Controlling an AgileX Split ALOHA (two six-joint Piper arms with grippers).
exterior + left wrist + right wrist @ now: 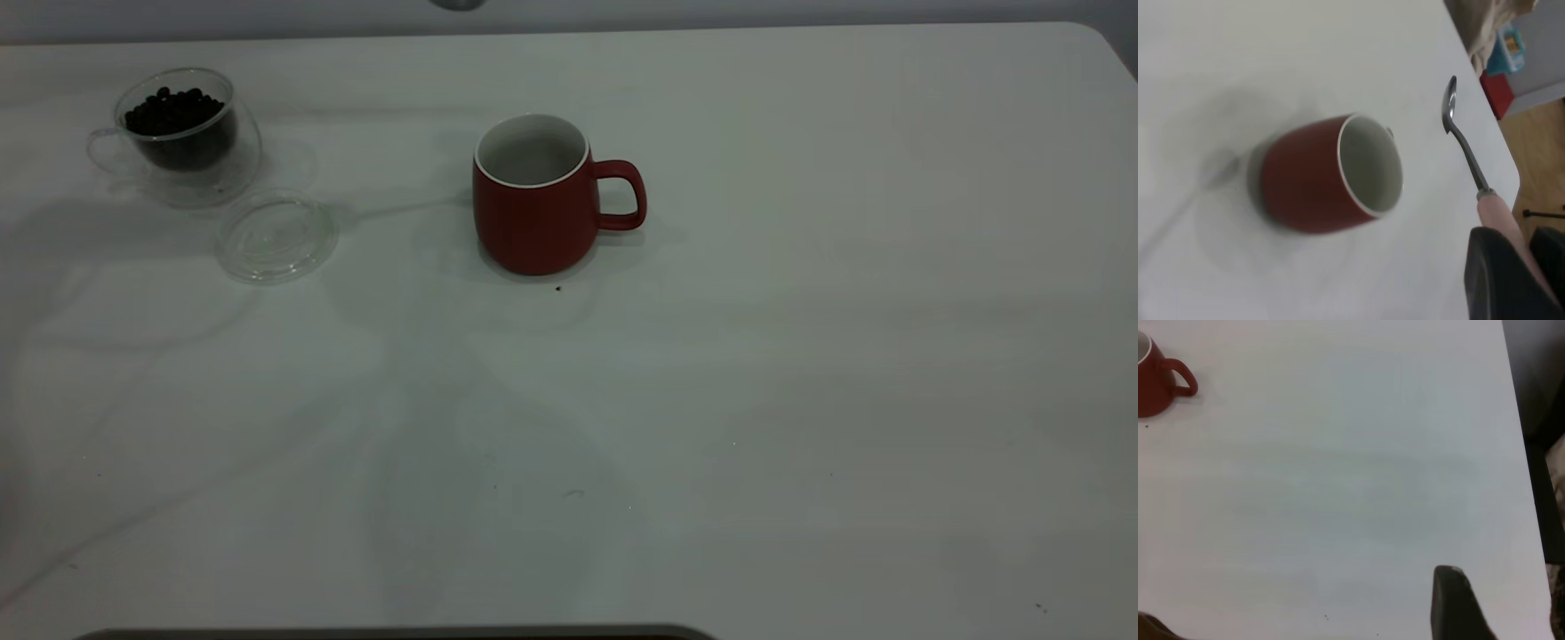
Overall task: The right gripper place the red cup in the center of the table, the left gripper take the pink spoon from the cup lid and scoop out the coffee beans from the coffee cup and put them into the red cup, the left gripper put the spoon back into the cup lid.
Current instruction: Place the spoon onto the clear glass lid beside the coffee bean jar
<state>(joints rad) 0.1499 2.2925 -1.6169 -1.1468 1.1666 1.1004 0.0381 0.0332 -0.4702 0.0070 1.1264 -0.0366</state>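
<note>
1. Left gripper clamped on pink spoon, bowl empty, held beside red cup.
2. Mid-table, red cup upright; carry spoon level toward coffee beans.
3. Right gripper parked apart; finger state impossible to tell.

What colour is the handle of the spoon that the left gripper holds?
Pale pink, on the pink spoon with a silver bowl; the left wrist view shows it best.

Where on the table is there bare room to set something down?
The table is bare right of the red cup and across its whole near half. Crowded only at the far left corner, where the coffee cup and the cup lid sit close together.
</note>
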